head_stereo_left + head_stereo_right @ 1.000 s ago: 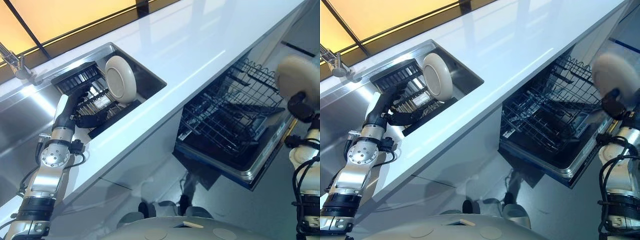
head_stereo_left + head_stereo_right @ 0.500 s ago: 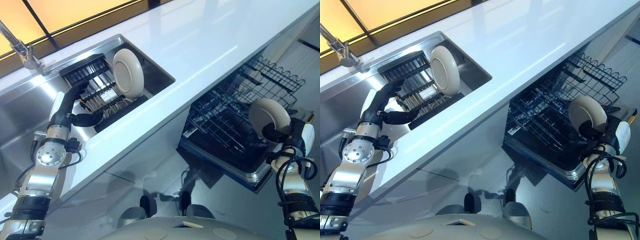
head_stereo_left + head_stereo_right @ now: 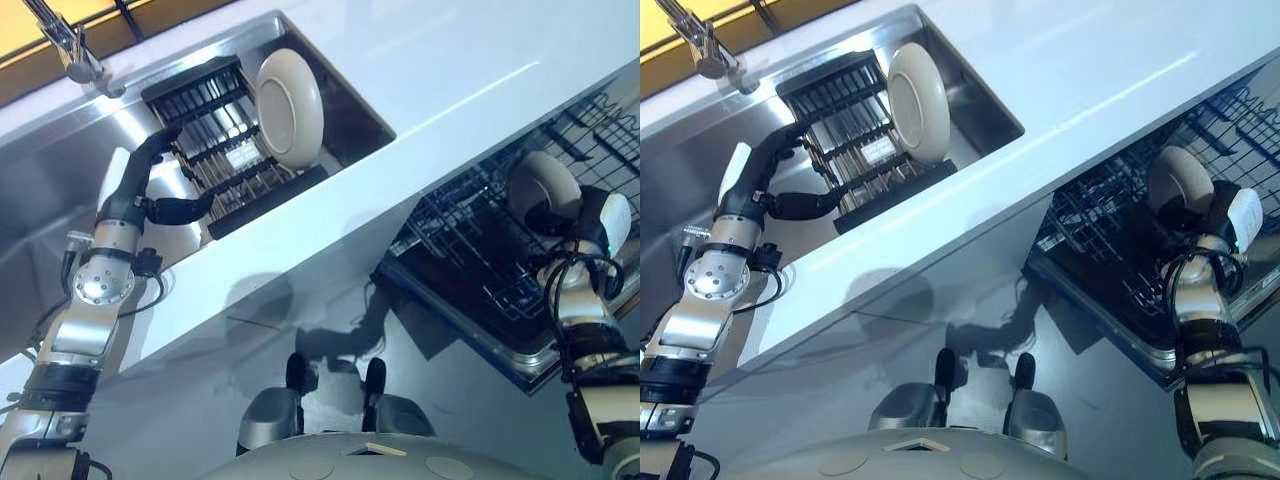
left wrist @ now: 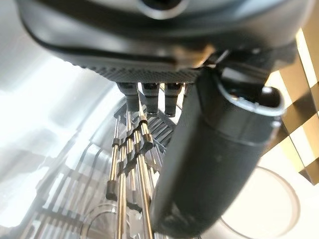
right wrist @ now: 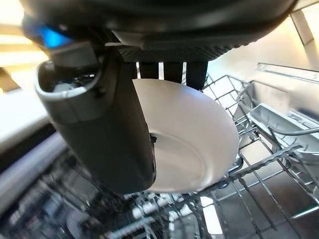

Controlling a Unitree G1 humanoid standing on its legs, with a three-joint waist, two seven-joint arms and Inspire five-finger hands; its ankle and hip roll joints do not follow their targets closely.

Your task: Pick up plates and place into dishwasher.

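Over the last second the right hand (image 3: 585,222) has come down from above the dishwasher's right side with its plate (image 3: 542,190), which now stands on edge among the wires of the pulled-out dishwasher rack (image 3: 470,250), near that rack's front edge. The thumb lies across the face of the plate (image 5: 194,144) and the fingers run behind it, so the hand still pinches the plate. A second plate (image 3: 290,108) stands upright on edge in the dish rack (image 3: 215,130) inside the steel sink (image 3: 60,190), at the end of the rack nearest the sink's right wall. The left hand (image 3: 140,195) hangs over the near side of the dish rack, fingers straight and thumb stretched toward the bars, holding nothing. A tap (image 3: 70,45) rises at the sink's back edge. The white counter (image 3: 480,60) runs above the open dishwasher.
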